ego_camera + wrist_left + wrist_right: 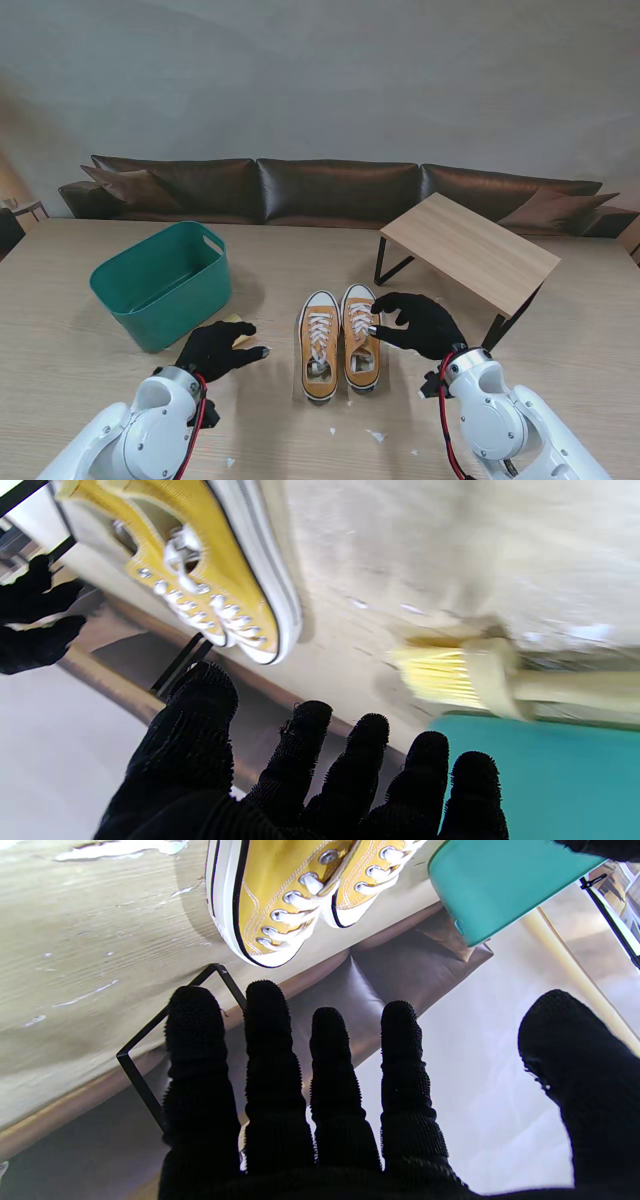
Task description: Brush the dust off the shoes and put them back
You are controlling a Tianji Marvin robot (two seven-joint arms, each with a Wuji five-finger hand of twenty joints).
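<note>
Hands spread, empty: left hand (217, 349) over brush (452, 676), right hand (422, 323) beside shoes (340, 340).

Two robot arms have smooth, rounded white shells with a glossy finish; each forearm ends in a bulbous white wrist joint, the left wrist (165, 392) and the right wrist (475, 372); a thin red cable (200, 420) loops along the left wrist, and a matching one (446, 425) runs down the right, beside black fittings; the left hand (218, 350) and right hand (420, 322) each have five fingers (277, 1060) covered in a black glove whose fabric is covered with tiny raised bumps.
</note>
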